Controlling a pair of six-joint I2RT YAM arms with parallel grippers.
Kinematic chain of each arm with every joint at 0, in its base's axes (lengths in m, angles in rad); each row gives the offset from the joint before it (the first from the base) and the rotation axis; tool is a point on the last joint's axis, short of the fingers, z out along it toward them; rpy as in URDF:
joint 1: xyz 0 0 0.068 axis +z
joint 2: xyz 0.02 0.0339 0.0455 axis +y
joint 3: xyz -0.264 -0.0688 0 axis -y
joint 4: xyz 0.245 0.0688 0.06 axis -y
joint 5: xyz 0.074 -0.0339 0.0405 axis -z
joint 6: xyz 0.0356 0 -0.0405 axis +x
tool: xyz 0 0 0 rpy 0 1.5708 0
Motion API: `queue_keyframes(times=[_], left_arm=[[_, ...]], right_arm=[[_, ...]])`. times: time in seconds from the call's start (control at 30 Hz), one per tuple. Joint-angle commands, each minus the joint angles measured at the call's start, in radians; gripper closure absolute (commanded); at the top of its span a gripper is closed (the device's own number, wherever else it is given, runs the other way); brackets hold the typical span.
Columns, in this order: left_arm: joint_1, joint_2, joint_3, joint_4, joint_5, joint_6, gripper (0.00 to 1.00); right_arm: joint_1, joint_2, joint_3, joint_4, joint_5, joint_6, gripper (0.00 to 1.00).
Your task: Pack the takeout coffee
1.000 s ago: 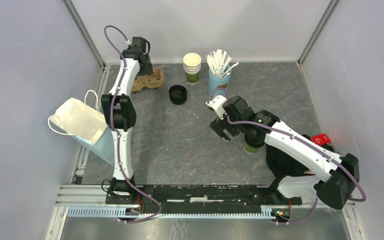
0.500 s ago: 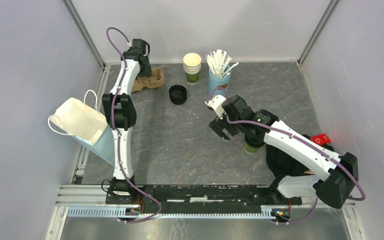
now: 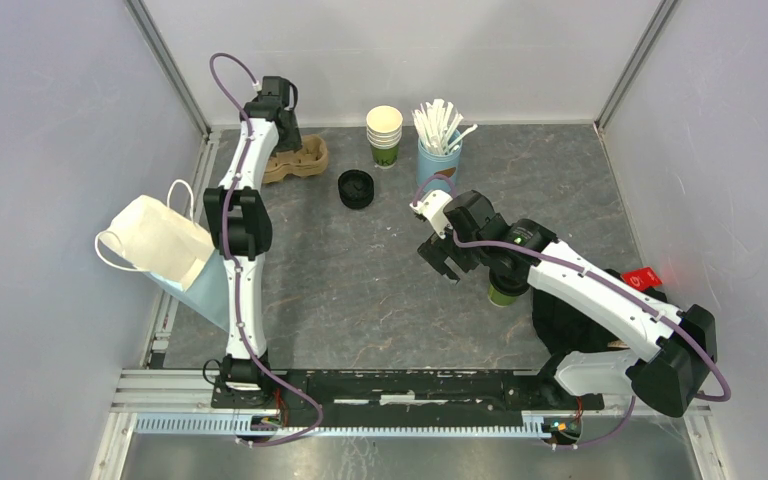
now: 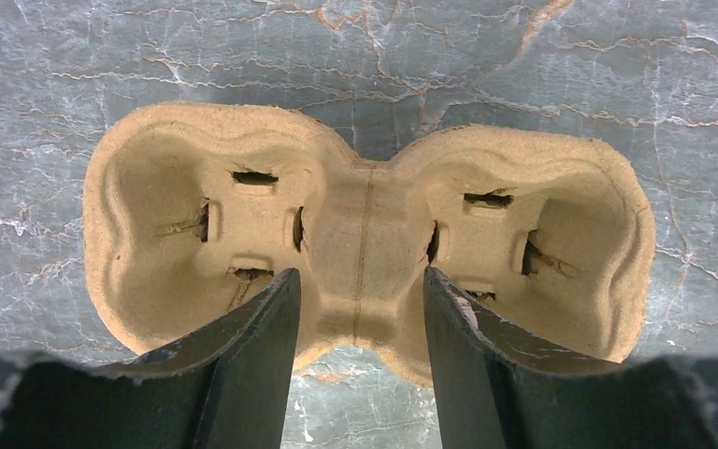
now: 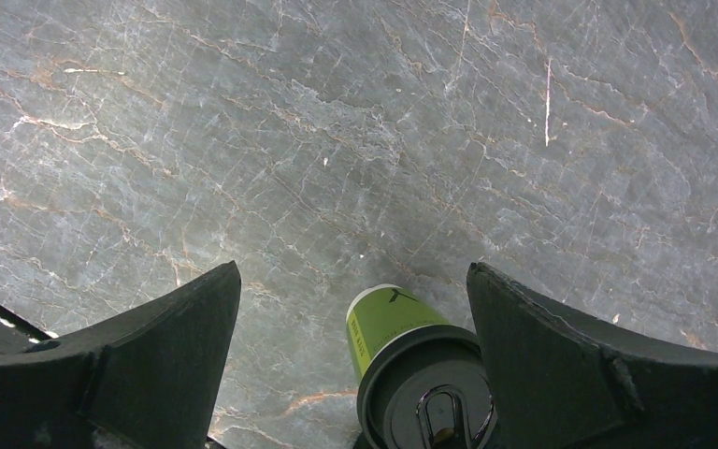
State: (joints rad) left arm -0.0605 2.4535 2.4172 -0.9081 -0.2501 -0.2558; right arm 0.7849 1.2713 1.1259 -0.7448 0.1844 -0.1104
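Note:
The takeout coffee (image 5: 411, 365), a green paper cup with a black lid, stands upright on the table close to my right gripper's right finger. In the top view the takeout coffee (image 3: 505, 293) is half hidden under the right arm. My right gripper (image 5: 353, 267) hangs wide open above bare table, holding nothing, left of the cup (image 3: 443, 262). At the back left, my left gripper (image 4: 359, 273) points down over a brown cardboard cup carrier (image 4: 365, 215). Its fingers hang above the two wells on either side of the middle bridge. The carrier (image 3: 308, 160) lies flat on the table.
A white paper bag (image 3: 160, 240) lies open at the left edge. Along the back stand a stack of lidless cups (image 3: 384, 135), a pile of black lids (image 3: 356, 188) and a blue holder of stirrers (image 3: 438, 140). A black cloth with a red tag (image 3: 643, 278) lies on the right.
My left gripper's jaws have narrowed above the carrier's middle bridge. The right arm has hardly moved, and the cup stands where it was.

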Motion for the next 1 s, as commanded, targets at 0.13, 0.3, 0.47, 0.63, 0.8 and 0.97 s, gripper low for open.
queue_keyframes(times=[0.13, 0.3, 0.47, 0.63, 0.8, 0.97], left_arm=[[0.014, 0.035, 0.043, 0.03, 0.03, 0.049, 0.42], [0.016, 0.039, 0.047, 0.032, 0.038, 0.046, 0.49], [0.015, 0.03, 0.055, 0.04, 0.034, 0.046, 0.53], [0.015, 0.013, 0.074, 0.044, 0.033, 0.047, 0.55], [0.016, -0.014, 0.076, 0.045, 0.028, 0.053, 0.55], [0.015, -0.038, 0.072, 0.042, 0.028, 0.056, 0.55]], right_arm=[[0.002, -0.007, 0.036, 0.027, -0.007, -0.008, 0.02], [0.002, -0.006, 0.035, 0.026, -0.008, -0.008, 0.02], [0.002, -0.005, 0.037, 0.025, -0.006, -0.008, 0.02], [0.002, -0.004, 0.038, 0.025, -0.008, -0.007, 0.02], [0.003, -0.002, 0.038, 0.026, -0.01, -0.006, 0.02], [0.004, -0.004, 0.038, 0.026, -0.009, -0.006, 0.02]])
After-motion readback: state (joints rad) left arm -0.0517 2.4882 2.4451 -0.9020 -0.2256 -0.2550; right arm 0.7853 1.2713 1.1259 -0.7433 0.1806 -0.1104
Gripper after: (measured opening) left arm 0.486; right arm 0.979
